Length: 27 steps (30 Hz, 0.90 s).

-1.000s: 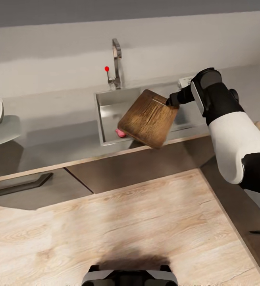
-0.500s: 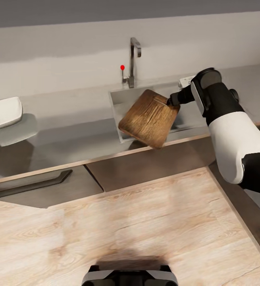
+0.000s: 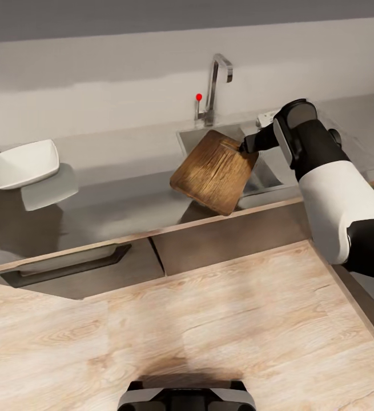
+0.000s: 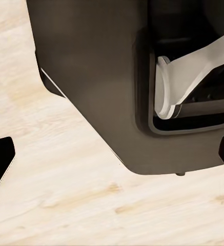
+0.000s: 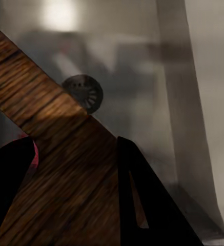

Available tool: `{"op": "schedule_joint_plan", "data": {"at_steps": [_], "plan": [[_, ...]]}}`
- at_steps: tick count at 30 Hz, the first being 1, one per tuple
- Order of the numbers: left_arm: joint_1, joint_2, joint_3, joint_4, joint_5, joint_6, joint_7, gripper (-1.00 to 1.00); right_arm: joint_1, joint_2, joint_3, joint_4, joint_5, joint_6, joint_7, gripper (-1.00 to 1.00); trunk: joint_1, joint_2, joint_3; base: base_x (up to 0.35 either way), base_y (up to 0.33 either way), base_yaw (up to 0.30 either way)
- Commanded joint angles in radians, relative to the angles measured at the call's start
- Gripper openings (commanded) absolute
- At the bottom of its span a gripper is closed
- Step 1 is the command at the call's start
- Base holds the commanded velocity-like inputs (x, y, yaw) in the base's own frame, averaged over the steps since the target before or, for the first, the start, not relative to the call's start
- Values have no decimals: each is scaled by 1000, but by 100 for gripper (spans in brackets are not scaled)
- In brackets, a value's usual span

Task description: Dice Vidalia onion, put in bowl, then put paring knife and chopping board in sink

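The chopping board (image 3: 214, 171) hangs tilted over the sink (image 3: 265, 181), clamped by the right end effector (image 3: 245, 146).

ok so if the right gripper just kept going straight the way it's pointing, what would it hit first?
Apart from the chopping board already clamped in the right gripper, the line runs down into the sink, so it would probably meet the steel basin floor near the round drain first. Depth is hard to judge.

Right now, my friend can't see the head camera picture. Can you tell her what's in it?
The right gripper holds the brown chopping board tilted in the air over the steel sink and the grey countertop. A white bowl sits far to the left, and pale wood floor lies below.
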Motion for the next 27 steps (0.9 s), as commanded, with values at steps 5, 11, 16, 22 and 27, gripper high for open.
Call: {"op": "schedule_joint_plan", "data": {"at_steps": [5,11,16,22,27], "plan": [[1,0,-2,-1,2,-1,-2,100,-1,0,3,14,4,4,8,-100,1,-2,-1,0,298,0],[0,0,-2,-1,2,-1,-2,100,-1,0,3,17,4,4,-20,-100,1,-2,-1,0,298,0],[0,0,-2,-1,2,-1,-2,100,-1,0,2,21,4,0,-43,-100,1,-2,-1,0,298,0],[1,0,-2,-1,2,-1,-2,100,-1,3,2,40,4,-8,-108,-100,1,-2,-1,0,298,0],[0,0,-2,-1,2,-1,-2,100,-1,3,-27,43,4,-12,-129,-100,1,-2,-1,0,298,0]]}}
